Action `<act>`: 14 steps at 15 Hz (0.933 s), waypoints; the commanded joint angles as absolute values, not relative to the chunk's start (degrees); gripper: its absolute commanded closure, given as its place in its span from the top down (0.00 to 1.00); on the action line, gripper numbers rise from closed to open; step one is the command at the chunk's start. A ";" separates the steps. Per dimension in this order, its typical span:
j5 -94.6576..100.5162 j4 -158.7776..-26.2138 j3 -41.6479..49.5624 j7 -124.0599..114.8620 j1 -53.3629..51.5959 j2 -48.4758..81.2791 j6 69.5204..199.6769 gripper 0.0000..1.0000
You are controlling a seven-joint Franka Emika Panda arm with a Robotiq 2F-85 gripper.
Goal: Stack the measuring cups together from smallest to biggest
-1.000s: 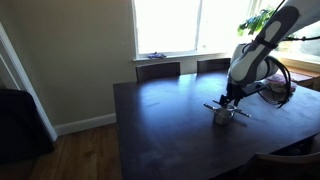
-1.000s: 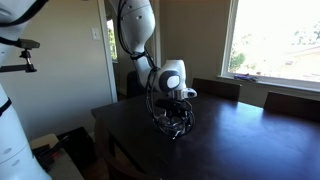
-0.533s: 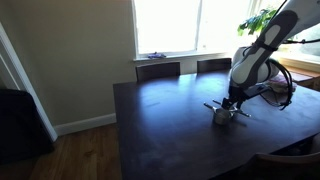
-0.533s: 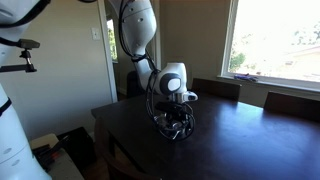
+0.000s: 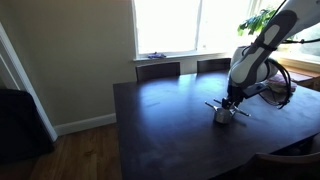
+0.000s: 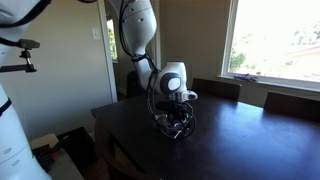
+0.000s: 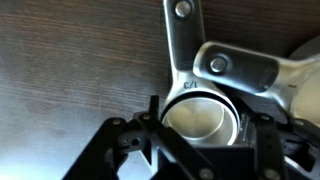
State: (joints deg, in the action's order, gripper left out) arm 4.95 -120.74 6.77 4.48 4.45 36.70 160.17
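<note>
The measuring cups (image 5: 223,113) lie in a small shiny cluster on the dark table (image 5: 160,120), also seen under the arm in an exterior view (image 6: 176,126). My gripper (image 5: 229,102) (image 6: 176,112) is lowered straight onto them. In the wrist view a round silver measuring cup (image 7: 200,115) fills the space between my fingers, and my gripper (image 7: 200,125) is shut on its rim from both sides. Its flat handle (image 7: 181,40) runs away from me. A wider handle (image 7: 238,68) of another cup crosses to the right, with that cup's bowl mostly out of frame.
Two chair backs (image 5: 158,70) stand along the table's far side under the window. Black cables (image 5: 278,92) coil beside the arm's wrist. The table's near edge (image 6: 140,165) drops to the wooden floor. The lower part of my own white arm (image 6: 12,120) stands nearby.
The arm has stayed in place over the cups. No movement of the cups shows in the exterior views.
</note>
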 commanded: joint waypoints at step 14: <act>6.76 -124.72 3.74 11.87 6.61 30.14 162.67 0.45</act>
